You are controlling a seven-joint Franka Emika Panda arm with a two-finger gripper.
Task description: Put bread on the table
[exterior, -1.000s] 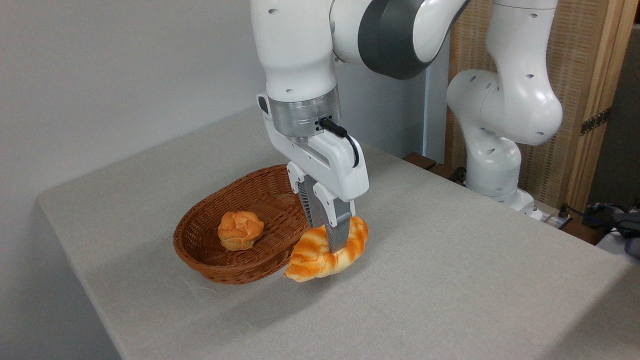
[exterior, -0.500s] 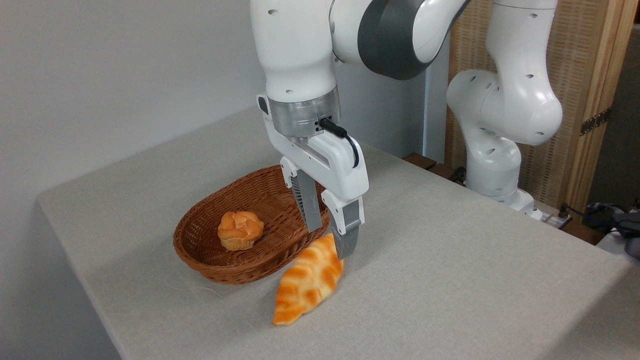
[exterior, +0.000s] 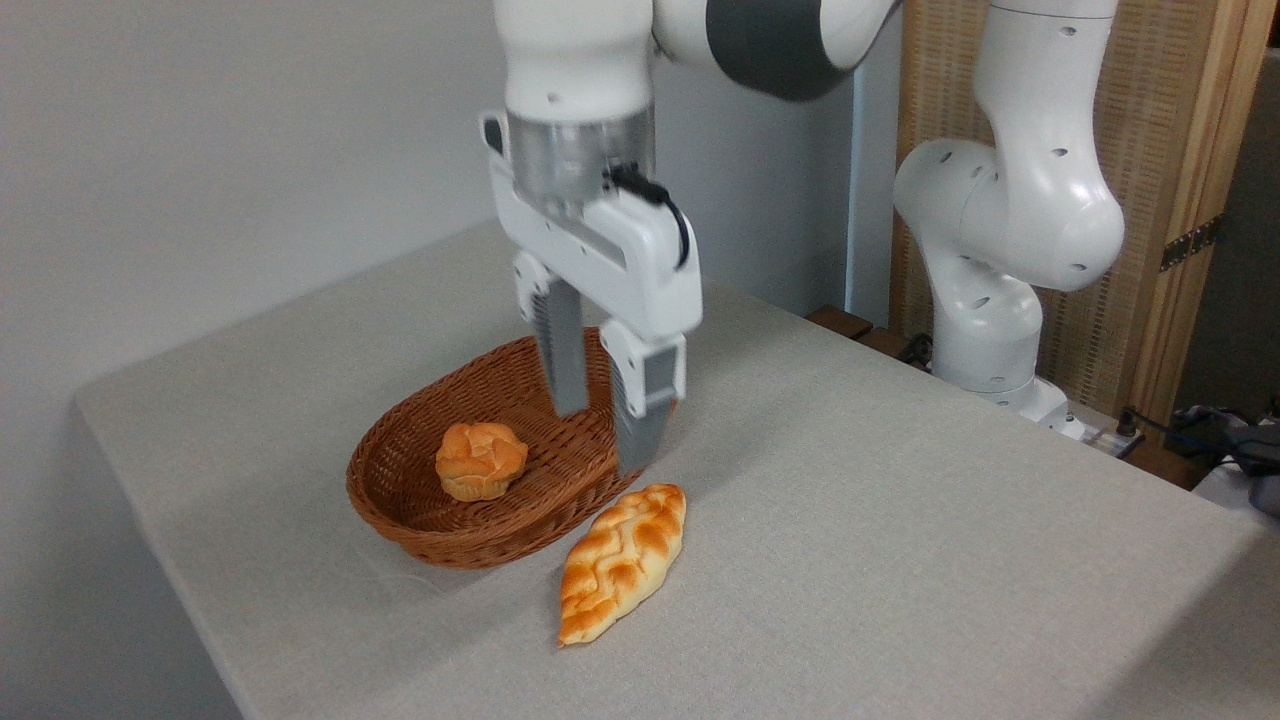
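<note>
Bread (exterior: 622, 562) on table (exterior: 900, 520) beside basket (exterior: 400, 505)

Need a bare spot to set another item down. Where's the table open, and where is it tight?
Open: the cloth right of the bread, toward the arm's base. Also the table behind the basket. Tight: between bread and basket, under the open gripper.

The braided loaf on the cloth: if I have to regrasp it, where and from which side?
Grip the bread across its wide middle, coming straight down from above. It lies flat on the table, its ends taper to points, and the basket crowds its left side.
</note>
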